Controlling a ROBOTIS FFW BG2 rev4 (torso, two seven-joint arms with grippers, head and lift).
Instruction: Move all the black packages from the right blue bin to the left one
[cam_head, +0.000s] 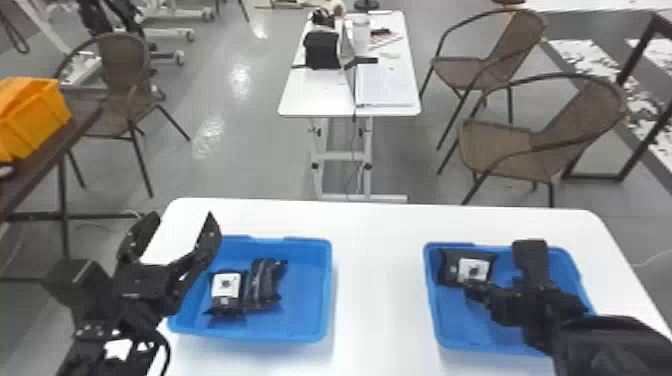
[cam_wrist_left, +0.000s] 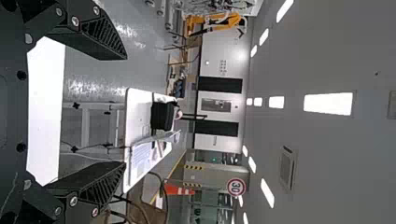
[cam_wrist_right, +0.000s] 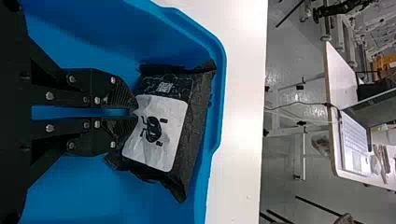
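Observation:
In the head view, my right gripper (cam_head: 471, 289) reaches into the right blue bin (cam_head: 452, 327), at a black package (cam_head: 474, 270) with a white label in the far left corner. The right wrist view has my right gripper (cam_wrist_right: 135, 112) shut on the near edge of that black package (cam_wrist_right: 156, 130), its label creased at the fingertips. In the left blue bin (cam_head: 306, 305) lie a labelled black package (cam_head: 226, 286) and a second black package (cam_head: 266, 284), side by side. My left gripper (cam_head: 183, 220) stands open and raised by that bin's left side; in the left wrist view, the left gripper (cam_wrist_left: 126, 112) holds nothing.
Both bins rest on a white table (cam_head: 380, 280), with a strip of tabletop between them. Beyond it stand a smaller table (cam_head: 320, 102) with a laptop and wicker chairs (cam_head: 505, 145). An orange bin (cam_head: 37, 120) sits on a dark table at the far left.

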